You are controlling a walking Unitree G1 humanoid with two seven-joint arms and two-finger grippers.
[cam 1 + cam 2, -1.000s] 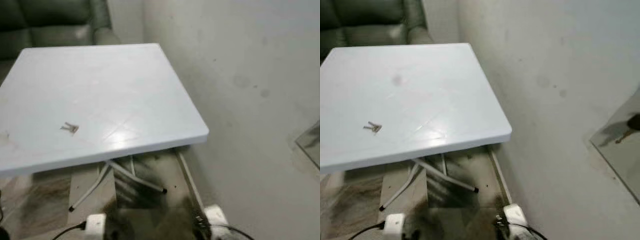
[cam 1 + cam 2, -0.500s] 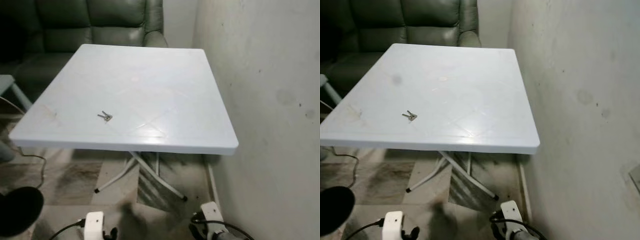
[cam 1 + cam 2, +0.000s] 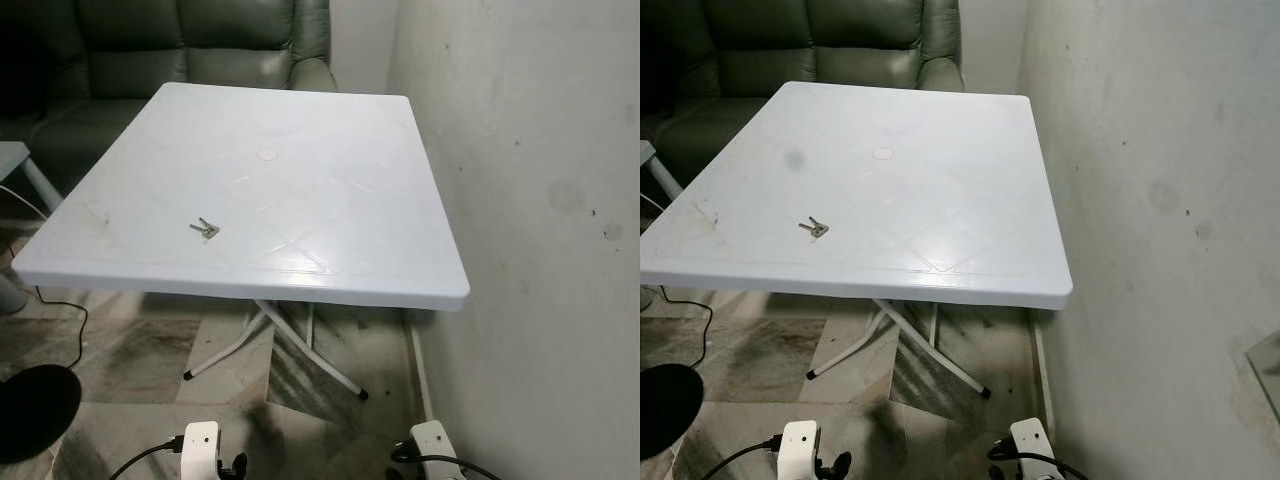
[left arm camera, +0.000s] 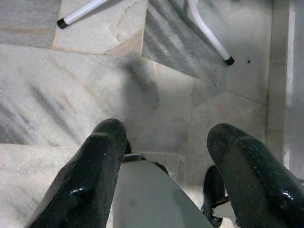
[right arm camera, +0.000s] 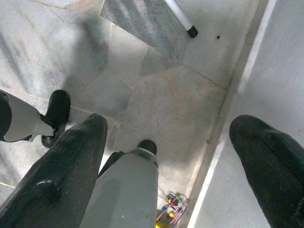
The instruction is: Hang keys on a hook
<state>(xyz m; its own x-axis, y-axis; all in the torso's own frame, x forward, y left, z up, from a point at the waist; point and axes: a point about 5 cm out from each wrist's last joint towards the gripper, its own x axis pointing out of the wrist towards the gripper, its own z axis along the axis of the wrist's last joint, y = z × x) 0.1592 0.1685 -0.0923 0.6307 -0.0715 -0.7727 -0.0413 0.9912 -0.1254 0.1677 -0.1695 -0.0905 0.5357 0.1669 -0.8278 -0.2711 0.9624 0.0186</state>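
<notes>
1. Left claw hangs low over the marble floor, fingers spread apart, nothing between them.
2. Right claw also hangs low, just beside the wall, fingers wide apart and empty.
3. Both wrist views show the robot's own grey legs and black feet below the claws.
4. In the eye views, two white robot parts with black cables sit at the bottom edge, over the floor.
5. A dark round thing lies on the floor to the left; can't tell what it is. A black cable runs near it.
6. White square table stands ahead on crossed white legs, its right edge close along the wall.
7. Keys lie flat on the table, near the front edge, left of centre, well apart from both claws.
8. A small round mark sits at the table's middle, beyond the keys.
9. Part of another pale table shows at the left edge.
10. Dark green sofa stands behind the table, against the far wall.
</notes>
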